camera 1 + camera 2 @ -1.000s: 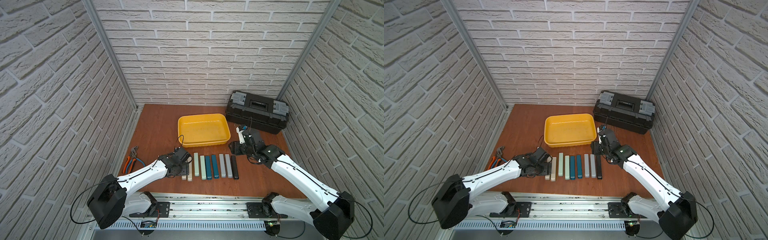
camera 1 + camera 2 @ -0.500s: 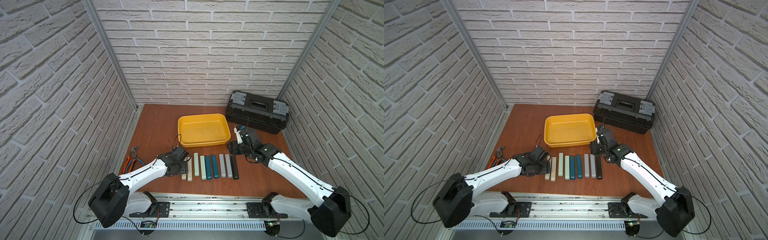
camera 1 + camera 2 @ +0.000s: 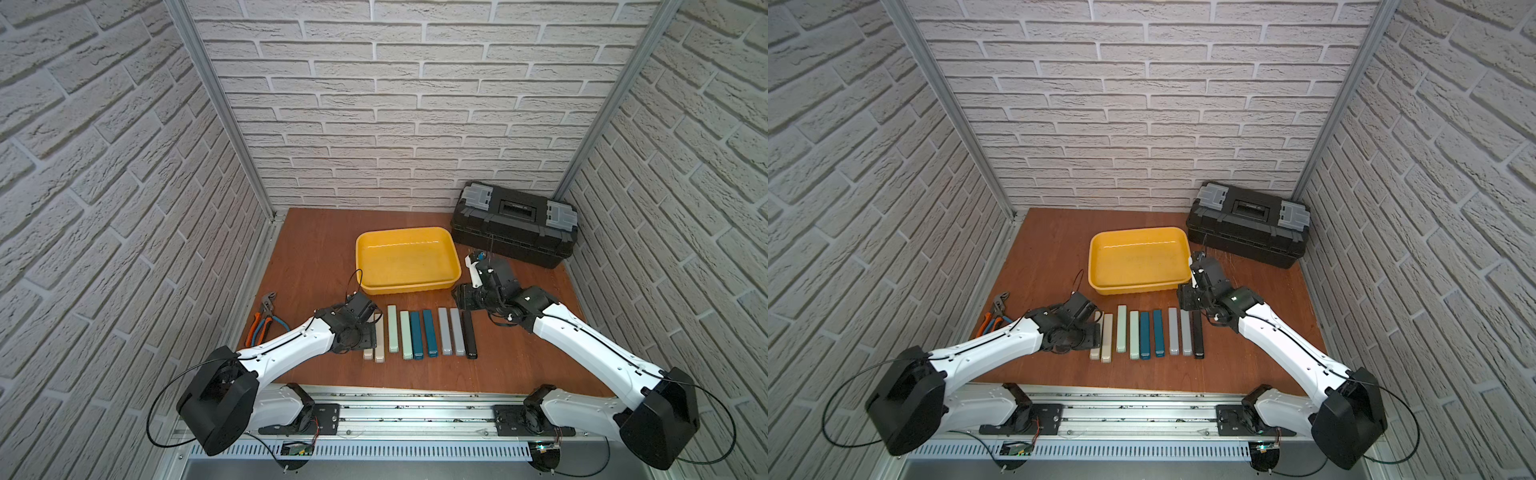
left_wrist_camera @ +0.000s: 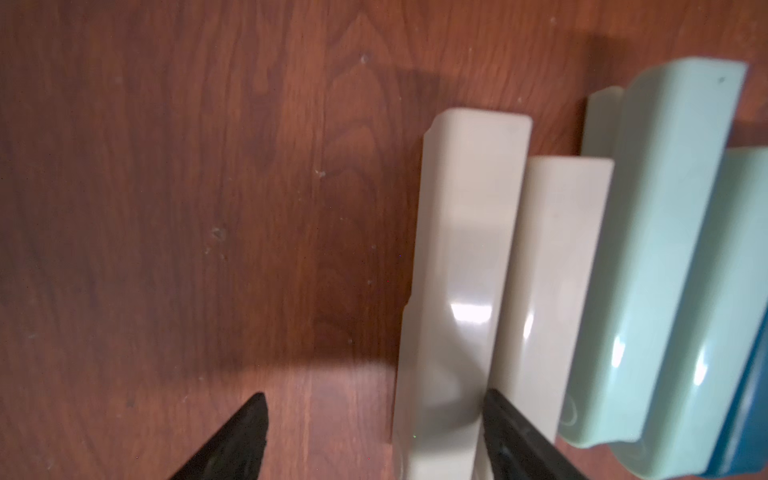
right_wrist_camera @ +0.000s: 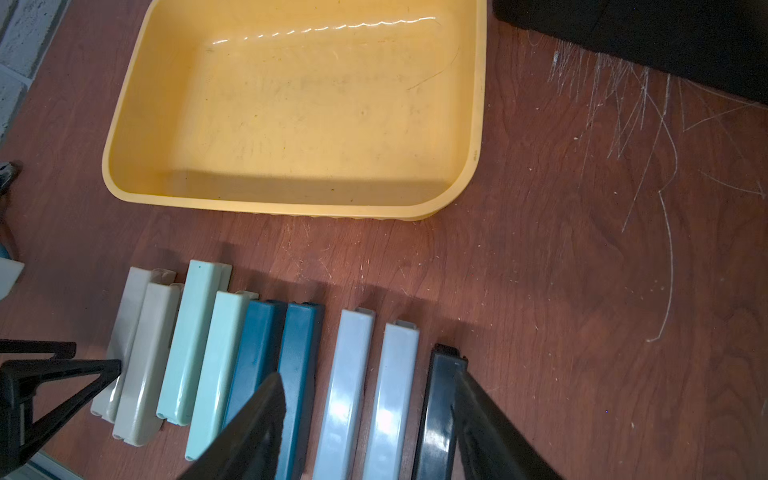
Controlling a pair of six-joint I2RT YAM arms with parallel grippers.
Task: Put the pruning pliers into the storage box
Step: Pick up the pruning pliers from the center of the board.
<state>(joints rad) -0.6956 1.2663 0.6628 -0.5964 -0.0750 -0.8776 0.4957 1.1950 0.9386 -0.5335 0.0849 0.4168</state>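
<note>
The nine plastic bars [image 3: 417,334] lie side by side in a row near the front edge of the bench [image 3: 324,249]. Each has its long axis running front to back, with its far end pointing at the yellow tray [image 3: 409,286], which sits just behind the row with nothing in it. The left gripper [image 4: 374,415] is low over the left end of the row and released, its jaws straddling the outermost beige bar [image 4: 465,249] across its width. One finger is over bare wood outside that bar and the other is at the seam with the second beige bar [image 4: 557,270], so nothing is clamped yet. That bar runs straight ahead between the jaws, and the left arm is much the nearer to it. The right gripper [image 5: 368,395] hangs spread and empty over the far ends of the bars at the right end, one finger on the teal side and one by the black bar [image 5: 438,415]. Since a second ago the right gripper has shifted a little left toward the row, while the left gripper, the bars and the tray look unmoved
</note>
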